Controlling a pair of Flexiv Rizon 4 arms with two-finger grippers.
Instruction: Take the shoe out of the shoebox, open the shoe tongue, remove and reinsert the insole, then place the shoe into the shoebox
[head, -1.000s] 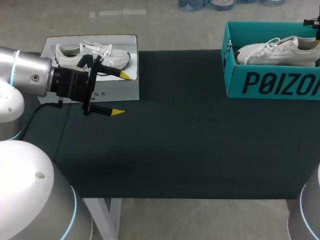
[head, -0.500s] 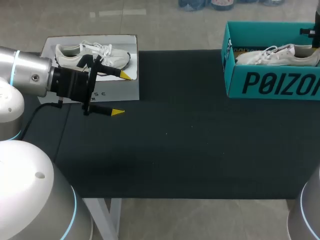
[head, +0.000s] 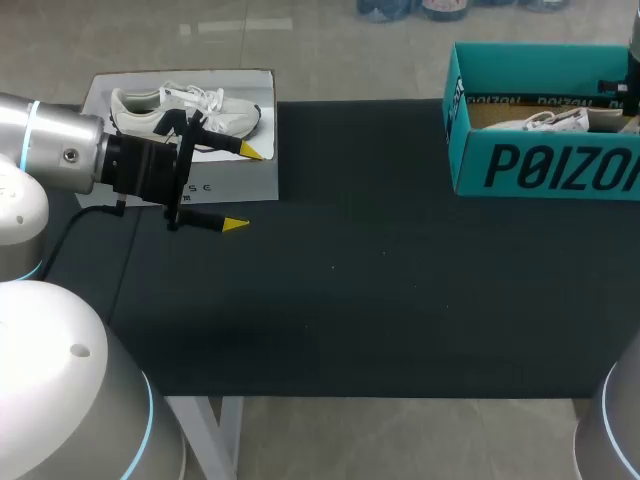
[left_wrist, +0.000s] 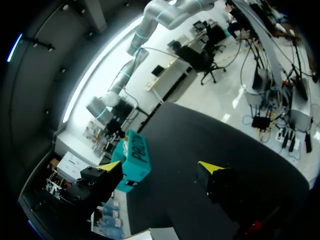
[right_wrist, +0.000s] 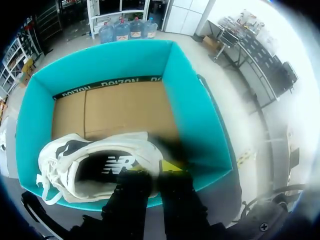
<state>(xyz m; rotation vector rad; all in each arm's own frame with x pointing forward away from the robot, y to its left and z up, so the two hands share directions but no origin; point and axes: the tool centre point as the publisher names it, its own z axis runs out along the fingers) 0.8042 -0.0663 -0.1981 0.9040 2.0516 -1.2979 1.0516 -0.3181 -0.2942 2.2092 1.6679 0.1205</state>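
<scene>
A white shoe (right_wrist: 92, 167) lies low inside the teal shoebox (right_wrist: 192, 110), and my right gripper (right_wrist: 152, 169) is shut on its heel collar from above. In the head view only the shoe's top (head: 555, 120) shows over the shoebox's front wall (head: 545, 165), at the table's far right. The box's brown cardboard floor beyond the shoe is bare. At the table's left my left gripper (head: 244, 187) hangs open and empty, pointing right; its wrist view shows its open fingers (left_wrist: 160, 165) with the shoebox (left_wrist: 134, 160) far ahead.
A second white shoe (head: 185, 108) lies on a pale lid (head: 240, 180) at the back left, just behind my left gripper. A black mat (head: 380, 280) covers the table between the two arms.
My right gripper has lowered the shoe into the shoebox; it stood well above the front wall a second ago and now barely shows over it. The left arm has not moved.
</scene>
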